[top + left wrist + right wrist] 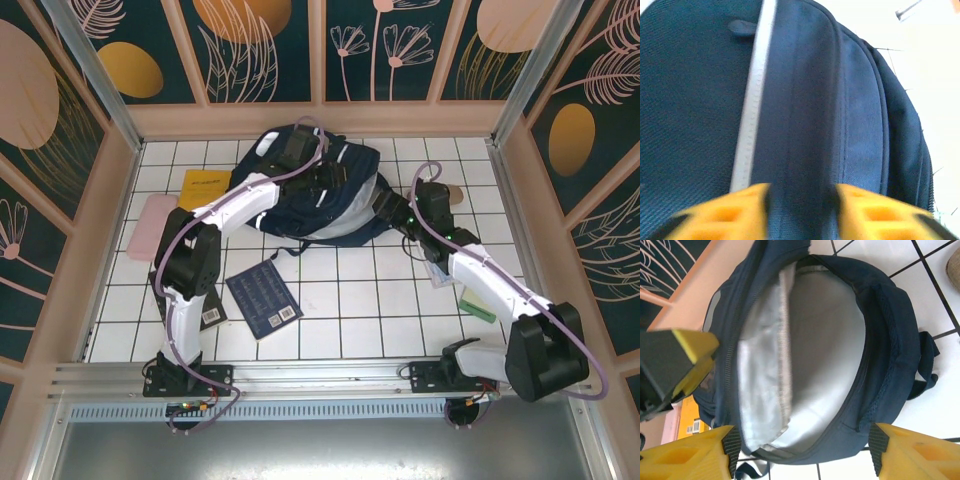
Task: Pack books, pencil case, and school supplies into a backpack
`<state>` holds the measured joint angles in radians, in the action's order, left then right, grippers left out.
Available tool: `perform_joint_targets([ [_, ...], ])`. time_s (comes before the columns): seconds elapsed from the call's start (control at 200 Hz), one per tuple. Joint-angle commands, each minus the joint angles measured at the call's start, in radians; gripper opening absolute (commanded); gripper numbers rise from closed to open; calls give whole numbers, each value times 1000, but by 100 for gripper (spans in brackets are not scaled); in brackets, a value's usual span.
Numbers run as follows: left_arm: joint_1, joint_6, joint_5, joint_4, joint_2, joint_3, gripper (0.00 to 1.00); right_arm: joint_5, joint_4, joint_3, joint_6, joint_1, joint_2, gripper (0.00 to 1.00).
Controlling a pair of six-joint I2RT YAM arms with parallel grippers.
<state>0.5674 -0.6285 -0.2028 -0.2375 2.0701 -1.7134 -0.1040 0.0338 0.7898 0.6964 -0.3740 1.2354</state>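
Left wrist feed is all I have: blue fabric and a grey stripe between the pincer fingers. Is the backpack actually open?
Observer: Yes. In the right wrist view the backpack has its main compartment gaping, and I can see nothing lying on the grey lining.
Operator: Right arm?
Observer: The right pincer is open and empty, with its fingers spread either side of the near end of the opening.
Operator: Books?
Observer: In the top view they're on the tiles. The yellow book lies against the backpack on the left arm's side, and a navy book lies nearer the arm bases.
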Motion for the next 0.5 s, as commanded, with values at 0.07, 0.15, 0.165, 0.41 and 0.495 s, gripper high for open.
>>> perform_joint_targets([
  [0.07, -22, -17, 155, -15, -156, 92, 71, 24, 21, -15, -66, -92, -16, 66],
  [0.15, -26, -31, 207, -32, -237, 175, 75, 22, 4, -14, -69, -135, 0, 66],
  [0.165, -27, -36, 218, -37, -250, 193, 76, 24, 1, -13, -70, -143, 5, 66],
  [0.41, -57, -165, 360, -102, -546, 541, 75, 15, -62, 28, -89, -303, 121, 62],
  [0.495, -57, -229, 378, -114, -636, 675, 71, 0, -85, 46, -88, -344, 174, 61],
])
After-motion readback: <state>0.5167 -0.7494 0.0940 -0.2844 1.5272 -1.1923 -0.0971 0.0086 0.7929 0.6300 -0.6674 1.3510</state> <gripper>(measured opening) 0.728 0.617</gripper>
